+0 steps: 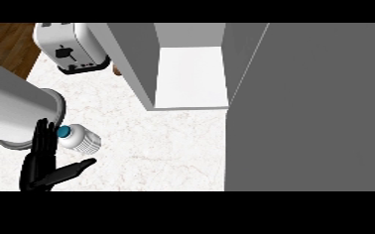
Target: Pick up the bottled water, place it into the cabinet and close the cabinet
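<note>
Counter (168, 144): white, faint beige marbled veining.
Bottled water (79, 139): clear whitish body, blue cap.
Left hand (42, 163): black.
Toaster (70, 47): silver-white casing, black base, black lever and slot.
Cabinet (139, 59): grey walls, white inner shelf.
Cabinet door (300, 109): plain mid-grey.
Floor (16, 42): brown wood grain.
Grey-white object with a rounded corner (26, 114) at the left edge: light grey, paler rim.

One black hand (42, 163) shows at lower left, the robot's left: fingers straight and pointing up, thumb spread out to the right, holding nothing.
</note>
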{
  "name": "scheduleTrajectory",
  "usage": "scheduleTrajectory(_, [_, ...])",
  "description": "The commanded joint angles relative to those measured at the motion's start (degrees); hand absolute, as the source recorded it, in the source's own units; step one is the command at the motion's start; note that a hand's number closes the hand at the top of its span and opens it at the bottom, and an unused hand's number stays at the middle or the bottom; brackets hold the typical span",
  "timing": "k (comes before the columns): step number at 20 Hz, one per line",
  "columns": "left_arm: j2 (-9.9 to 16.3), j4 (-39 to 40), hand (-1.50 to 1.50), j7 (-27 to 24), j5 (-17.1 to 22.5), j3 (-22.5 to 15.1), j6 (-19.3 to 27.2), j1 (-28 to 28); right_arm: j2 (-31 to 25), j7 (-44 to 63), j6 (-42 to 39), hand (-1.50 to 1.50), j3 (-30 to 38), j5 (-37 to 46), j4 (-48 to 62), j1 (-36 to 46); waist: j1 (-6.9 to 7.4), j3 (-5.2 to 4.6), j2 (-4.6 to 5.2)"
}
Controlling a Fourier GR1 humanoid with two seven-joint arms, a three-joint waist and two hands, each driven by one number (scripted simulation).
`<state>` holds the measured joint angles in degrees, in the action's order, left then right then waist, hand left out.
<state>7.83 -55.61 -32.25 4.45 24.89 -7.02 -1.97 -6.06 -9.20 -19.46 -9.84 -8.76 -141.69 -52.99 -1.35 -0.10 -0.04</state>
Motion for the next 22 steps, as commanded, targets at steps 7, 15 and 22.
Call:
scheduleTrajectory(7, [2.78,19.20,-1.50,-8.50,1.13,-0.51,-9.88,-7.46,-0.69,-1.77,-2.36,-1.50,2.39,-2.03,-2.73,-3.10,0.24,0.04,0.00])
scheduleTrajectory(15, [2.10,31.98,1.50,-18.14,3.30,3.72,-8.41,-14.31,-1.14,-0.78,-2.42,-1.50,1.43,-3.20,-7.54,-5.51,-0.44,-0.09,0.24])
scheduleTrajectory(22, [1.13,35.16,1.50,-20.95,4.35,3.21,-11.97,-15.43,-0.26,2.33,-0.72,-1.50,1.11,-2.29,-6.94,-3.15,0.30,-0.03,0.21])
